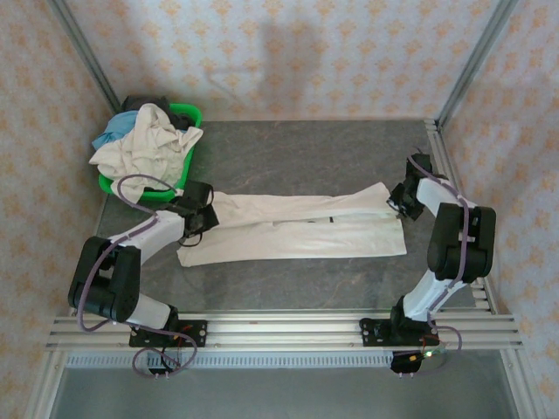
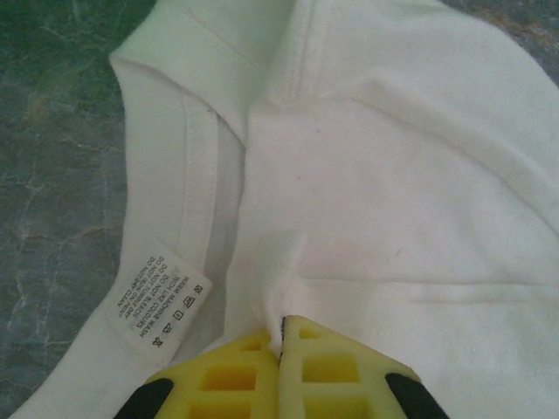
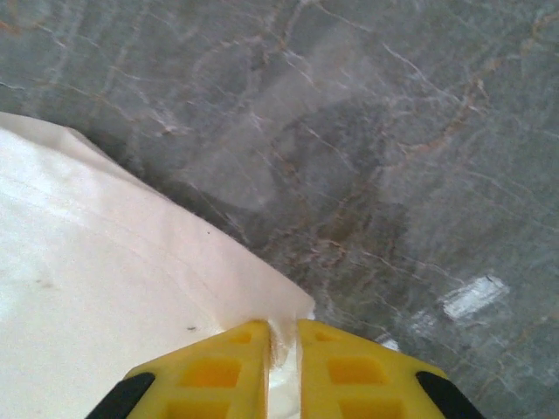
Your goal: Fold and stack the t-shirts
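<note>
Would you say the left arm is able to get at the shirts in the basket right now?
Likely within reach: the basket sits just beyond the left arm, nothing between. But its jaws are shut on the white shirt, so it must let go first.

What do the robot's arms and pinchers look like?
The left arm and right arm are white tubes with chunky black joints and thin cables looping along them. The left gripper and right gripper have bright yellow fingers with square hollows, black behind.
</note>
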Tool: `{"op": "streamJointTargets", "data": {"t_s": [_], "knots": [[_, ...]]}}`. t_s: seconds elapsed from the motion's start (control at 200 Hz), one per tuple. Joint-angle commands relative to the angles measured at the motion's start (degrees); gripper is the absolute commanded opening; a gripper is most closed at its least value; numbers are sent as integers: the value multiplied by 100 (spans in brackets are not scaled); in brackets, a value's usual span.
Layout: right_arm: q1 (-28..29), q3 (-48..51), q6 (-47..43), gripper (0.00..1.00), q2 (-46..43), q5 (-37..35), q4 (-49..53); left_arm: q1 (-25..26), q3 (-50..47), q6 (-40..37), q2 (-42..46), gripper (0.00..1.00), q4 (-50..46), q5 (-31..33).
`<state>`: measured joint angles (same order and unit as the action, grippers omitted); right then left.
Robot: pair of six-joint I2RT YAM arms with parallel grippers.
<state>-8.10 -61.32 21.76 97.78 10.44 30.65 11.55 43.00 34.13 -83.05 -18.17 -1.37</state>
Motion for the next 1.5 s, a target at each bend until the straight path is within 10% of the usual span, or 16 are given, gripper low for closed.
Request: {"op": "streamJointTargets", "data": {"t_s": [0.0,0.15,0.495,0.956,1.341,1.491], "knots": [[-41,115,6,20,-410,-465,236,-4,-45,181,280,16,-256,400],[-39,297,73,28,-895,-847,380,5,179,234,419,41,-857,563],[288,148,197,41,-470,-179,-196,6,1013,-38,-209,59,-1071,366],[143,-337,278,45,365,-821,-55,-40,1620,-144,-1184,41,-1382,251],[135,-363,268,44,531,-802,-55,-153,1105,59,-995,51,-1311,342],[134,-347,293,40,514,-786,-60,-159,1037,59,-864,30,-1242,278]]}}
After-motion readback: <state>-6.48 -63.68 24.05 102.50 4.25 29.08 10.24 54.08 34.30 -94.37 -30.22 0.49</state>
